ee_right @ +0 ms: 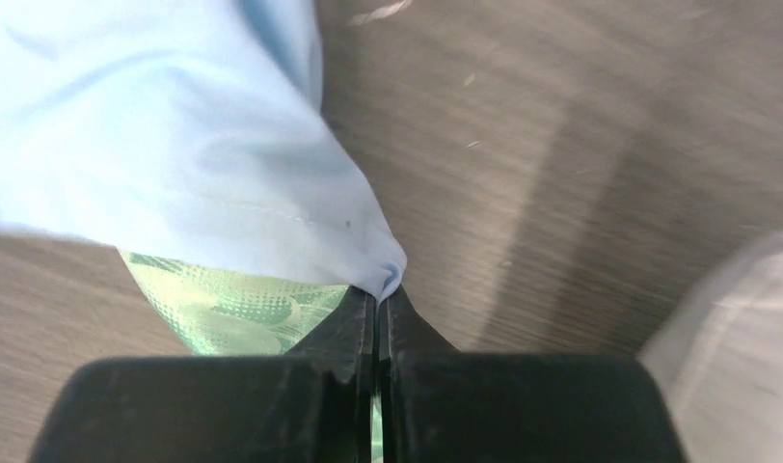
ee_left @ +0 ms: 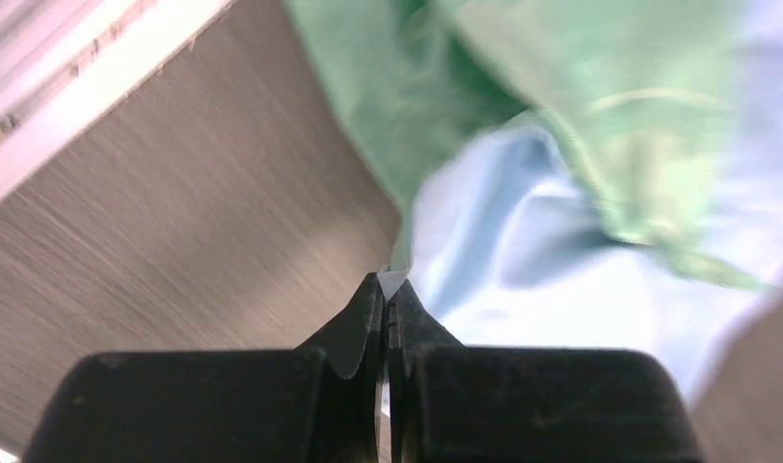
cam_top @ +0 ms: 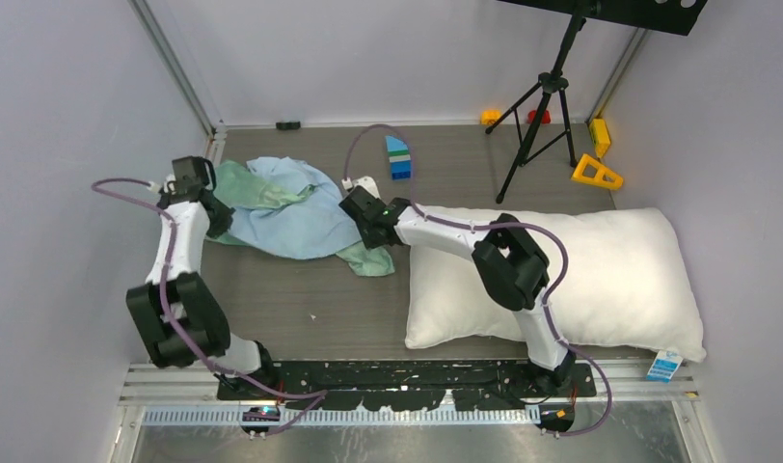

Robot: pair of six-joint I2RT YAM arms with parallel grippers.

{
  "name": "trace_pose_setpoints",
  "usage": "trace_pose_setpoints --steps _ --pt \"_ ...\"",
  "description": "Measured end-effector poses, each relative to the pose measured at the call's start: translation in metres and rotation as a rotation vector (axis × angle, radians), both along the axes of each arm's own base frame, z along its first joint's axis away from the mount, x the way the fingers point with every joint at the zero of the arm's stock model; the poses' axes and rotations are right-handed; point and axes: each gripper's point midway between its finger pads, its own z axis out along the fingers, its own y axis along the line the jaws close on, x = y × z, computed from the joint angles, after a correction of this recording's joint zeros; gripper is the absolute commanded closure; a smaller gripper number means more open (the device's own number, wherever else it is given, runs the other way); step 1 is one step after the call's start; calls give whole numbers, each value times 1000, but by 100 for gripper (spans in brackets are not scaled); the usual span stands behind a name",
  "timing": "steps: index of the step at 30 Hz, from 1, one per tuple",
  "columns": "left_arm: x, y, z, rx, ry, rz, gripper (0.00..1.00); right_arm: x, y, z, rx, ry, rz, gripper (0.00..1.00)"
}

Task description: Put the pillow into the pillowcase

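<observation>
**A:** From above, where does everything lie?

**B:** The pillow (cam_top: 609, 270) lies flat on the right of the table (cam_top: 301, 309). The pillowcase (cam_top: 291, 212) is crumpled at the far left. Its green corner is near the pillow's left edge and, as far as I can tell, not touching it. The left arm (cam_top: 180, 241) reaches to the cloth's left edge. The right arm (cam_top: 508, 265) crosses the pillow's corner to reach the cloth's right edge.

**A:** Why one arm on each side?

**B:** My guess is that two holds well apart let them draw the limp sack flat and find its mouth.

**A:** What does the left wrist view show?

**B:** It's blurred, but the left gripper (ee_left: 388, 289) has its jaws pressed together, with a sliver of light-blue cloth nipped at the tips. The mint face bunches up beyond it.

**A:** And the right wrist view?

**B:** The right gripper (ee_right: 380, 297) pinches a hemmed blue corner, green side underneath, low over the table. The pillow is a pale blur at the lower right, clear of the jaws.

**A:** How far along is the task?

**B:** Early, I'd say. The pillow sits wholly outside the case.
</observation>
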Motion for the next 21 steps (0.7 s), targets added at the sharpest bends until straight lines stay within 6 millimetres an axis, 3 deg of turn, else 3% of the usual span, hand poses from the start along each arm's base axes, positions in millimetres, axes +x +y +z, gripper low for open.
trace_pose_setpoints --steps 4,6,8,11,16,17,21 --pt "24 -19 114 37 -270 -80 100 30 -9 48 -47 -121 -90 100" --pt "34 -46 178 46 -421 -167 100 50 -14 83 -42 -199 -146 100" --pt "32 -80 239 43 -560 -267 100 69 -22 118 -27 -277 -201 100" --pt "8 -119 318 26 -749 -392 100 87 -40 180 8 -395 -276 100" --pt "-50 -139 416 16 -1016 -475 100 91 -69 294 129 -587 -359 100" --pt "-65 -147 434 5 -1076 -505 100 87 -75 325 175 -638 -372 100" --pt "-108 -176 467 -107 -1215 -614 100 74 -98 404 303 -762 -418 100"
